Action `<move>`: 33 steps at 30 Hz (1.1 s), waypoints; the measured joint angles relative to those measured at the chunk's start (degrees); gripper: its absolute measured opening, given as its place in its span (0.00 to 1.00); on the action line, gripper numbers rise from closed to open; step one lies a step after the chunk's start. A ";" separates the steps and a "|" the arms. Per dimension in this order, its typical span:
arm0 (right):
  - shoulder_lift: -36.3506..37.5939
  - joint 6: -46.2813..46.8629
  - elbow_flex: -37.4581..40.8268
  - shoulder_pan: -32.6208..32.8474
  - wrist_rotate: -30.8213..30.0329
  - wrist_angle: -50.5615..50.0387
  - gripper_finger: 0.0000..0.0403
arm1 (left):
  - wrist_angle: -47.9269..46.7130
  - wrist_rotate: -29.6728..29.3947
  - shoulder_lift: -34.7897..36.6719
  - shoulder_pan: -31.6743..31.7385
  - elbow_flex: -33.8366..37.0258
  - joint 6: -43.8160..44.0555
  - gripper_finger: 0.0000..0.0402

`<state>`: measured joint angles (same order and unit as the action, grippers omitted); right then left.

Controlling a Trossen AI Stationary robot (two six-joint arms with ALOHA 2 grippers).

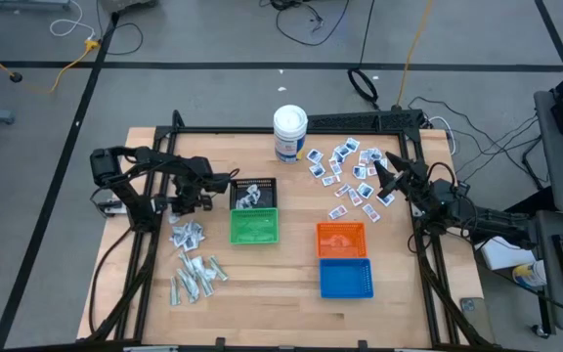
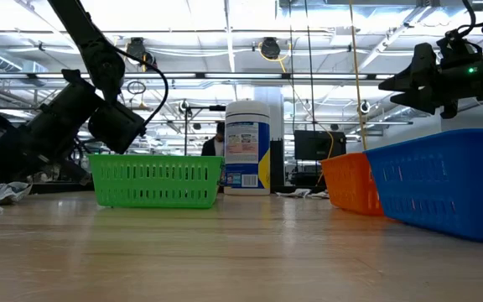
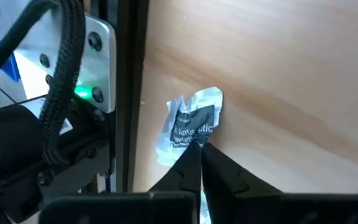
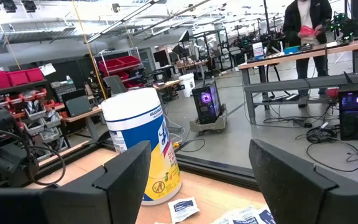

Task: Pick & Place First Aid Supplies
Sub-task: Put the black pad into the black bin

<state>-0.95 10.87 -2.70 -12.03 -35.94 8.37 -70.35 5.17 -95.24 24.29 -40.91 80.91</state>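
My left gripper [image 1: 182, 203] hangs over the table's left part, left of the black basket [image 1: 254, 194], shut on a crumpled white packet with dark print [image 3: 194, 118]. My right gripper [image 1: 384, 176] is open and empty above the scattered white-and-blue packets [image 1: 348, 171] at the far right. In the right wrist view its fingers [image 4: 199, 149] stand wide apart, with a few packets [image 4: 185, 208] on the wood below. More square packets [image 1: 186, 235] and pale strips [image 1: 195, 279] lie at the left front. The black basket holds a few packets. My left gripper pinches the crumpled packet by its edge [image 3: 191, 139] between the two fingertips. The packet sticks out past the tips and is still on the wooden table.
A white canister [image 1: 289, 132] stands at the far middle. A green basket [image 1: 254, 227] sits in front of the black one. An orange basket [image 1: 341, 238] and a blue basket [image 1: 345, 278] sit at the right front. A black frame rail [image 3: 126, 93] runs along the left edge.
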 joint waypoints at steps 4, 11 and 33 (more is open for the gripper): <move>0.01 0.00 0.00 0.00 0.00 0.00 0.66 | 0.48 2.12 0.00 0.02 0.00 -2.96 0.01; 0.00 0.00 0.02 0.02 0.00 0.01 0.66 | 6.11 4.21 0.66 -0.31 -1.48 -5.79 0.00; 0.00 0.00 0.00 0.02 0.00 0.01 0.66 | -4.94 -0.72 5.40 0.02 -17.12 -24.63 0.00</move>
<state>-0.95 10.87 -2.69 -12.01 -35.94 8.38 -75.28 4.45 -89.84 24.32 -58.02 56.29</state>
